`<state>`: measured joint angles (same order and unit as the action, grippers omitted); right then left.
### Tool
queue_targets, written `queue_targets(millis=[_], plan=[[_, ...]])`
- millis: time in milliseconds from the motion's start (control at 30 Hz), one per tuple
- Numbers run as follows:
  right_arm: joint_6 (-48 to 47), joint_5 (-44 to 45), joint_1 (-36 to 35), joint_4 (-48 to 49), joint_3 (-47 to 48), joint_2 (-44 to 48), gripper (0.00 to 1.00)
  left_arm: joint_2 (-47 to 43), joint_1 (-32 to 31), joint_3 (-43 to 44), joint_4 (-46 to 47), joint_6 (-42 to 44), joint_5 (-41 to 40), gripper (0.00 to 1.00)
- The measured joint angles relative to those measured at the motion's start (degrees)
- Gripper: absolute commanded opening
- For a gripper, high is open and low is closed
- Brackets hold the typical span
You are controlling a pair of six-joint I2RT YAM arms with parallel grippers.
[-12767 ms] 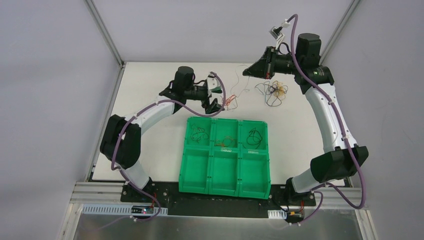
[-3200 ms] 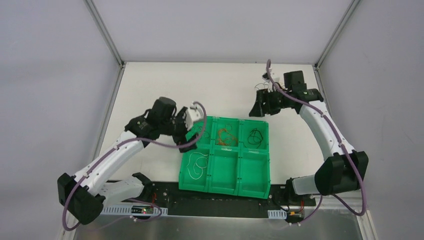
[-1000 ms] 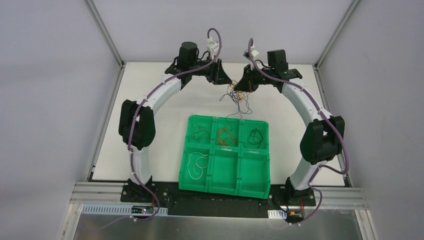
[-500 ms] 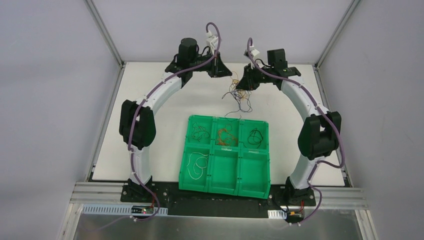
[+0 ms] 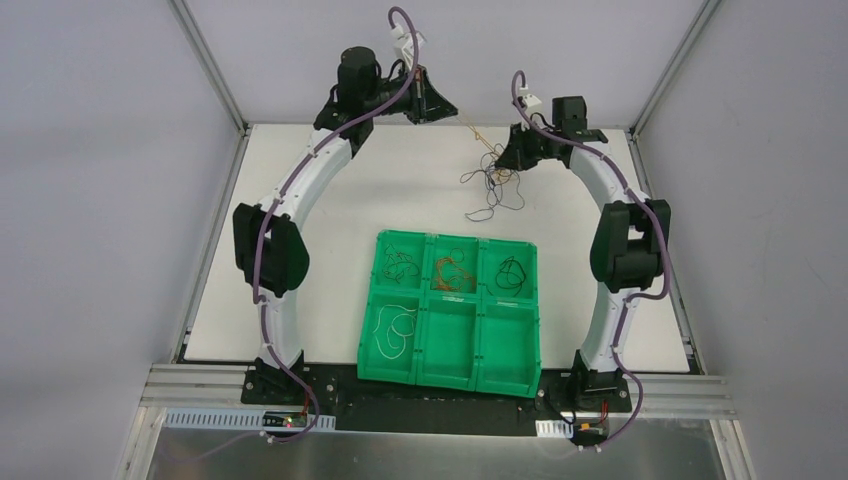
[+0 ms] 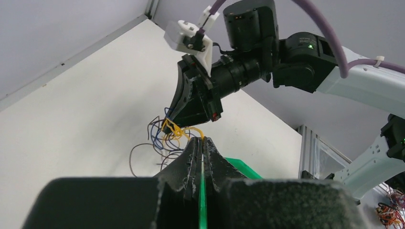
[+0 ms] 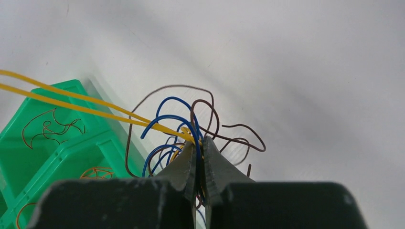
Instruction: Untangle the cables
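Note:
A tangle of thin blue, brown and yellow cables (image 5: 488,186) hangs over the far part of the table. My right gripper (image 5: 501,158) is shut on its top, and the right wrist view shows blue and yellow strands pinched at the gripper (image 7: 199,141). One yellow cable (image 5: 476,134) runs taut from the tangle up and left to my left gripper (image 5: 448,110). The left wrist view shows that gripper (image 6: 201,141) shut on the yellow strand (image 6: 187,130), facing the right gripper (image 6: 177,119) a short way off. In the right wrist view the yellow cable (image 7: 71,101) leaves as a doubled line toward the left.
A green six-compartment tray (image 5: 450,372) lies near the arm bases. It holds a dark cable (image 5: 398,266), an orange cable (image 5: 453,273), a black cable (image 5: 510,272) and a white cable (image 5: 392,330), each in its own compartment. Frame posts stand at the far corners.
My left gripper closed on the yellow strand and drew back and to the left. The right gripper shifted right with the tangle, so the yellow cable now stretches between them.

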<state>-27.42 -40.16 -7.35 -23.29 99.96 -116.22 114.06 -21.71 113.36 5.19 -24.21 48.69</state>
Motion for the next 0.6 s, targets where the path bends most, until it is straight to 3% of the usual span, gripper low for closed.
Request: queue_targets(millis=[100,233,400,500,600], plan=[[1.11,-0.68,0.44,1.42,0.0,0.11,0.03,0.0,1.05,-0.07,-0.48,-0.35,-0.09,0.0],[-0.33,-0.46,-0.09,1.79,0.0,0.13,0.13,0.09,3.21,0.17,-0.68,-0.94,-1.01,0.0],[-6.19,4.87,0.28,-1.05,0.0,-0.35,0.25,1.27,6.43,7.98,-2.95,-2.4,-1.88,0.0],[-9.7,8.98,2.08,-3.23,-0.04,-2.14,0.22,1.2,8.39,15.15,-2.43,-2.6,-2.56,0.0],[-12.87,12.81,3.85,-4.9,-0.98,-4.42,0.04,0.59,9.99,20.98,-1.4,-2.91,-2.84,0.0]])
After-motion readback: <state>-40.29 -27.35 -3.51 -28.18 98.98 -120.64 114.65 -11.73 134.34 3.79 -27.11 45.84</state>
